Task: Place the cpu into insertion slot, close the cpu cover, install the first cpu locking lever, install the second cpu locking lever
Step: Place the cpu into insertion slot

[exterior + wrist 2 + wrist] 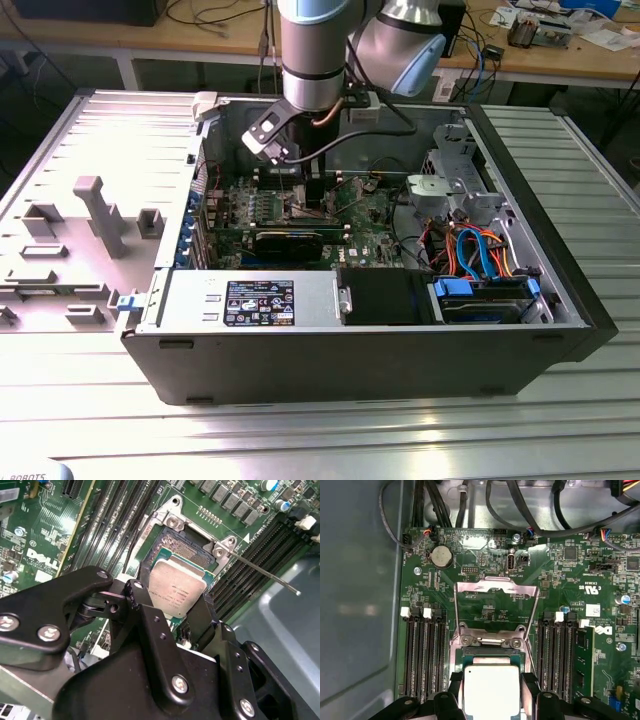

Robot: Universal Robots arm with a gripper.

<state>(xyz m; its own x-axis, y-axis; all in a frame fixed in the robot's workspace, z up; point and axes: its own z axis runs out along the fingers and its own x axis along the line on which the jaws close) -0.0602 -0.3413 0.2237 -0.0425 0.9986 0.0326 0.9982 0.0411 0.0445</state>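
Observation:
My gripper (491,692) is shut on the cpu (491,682), a silver-topped square chip, with one black finger (454,690) on each of two opposite edges. The chip hangs slightly tilted just over the insertion slot (186,550), whose dark centre and metal rim still show beyond it. In the second wrist view the cpu (176,586) overlaps the slot's near half. The cpu cover (496,587) is swung open and stands back from the socket. A thin locking lever (262,571) sticks out sideways, unlatched. In the exterior view the gripper (303,195) reaches down into the open computer case.
Long memory slots (425,655) flank the socket on both sides. A black expansion card (290,240) lies across the board in front of the gripper. The power supply (250,300) and drive cage with blue and orange cables (480,285) line the case's near side.

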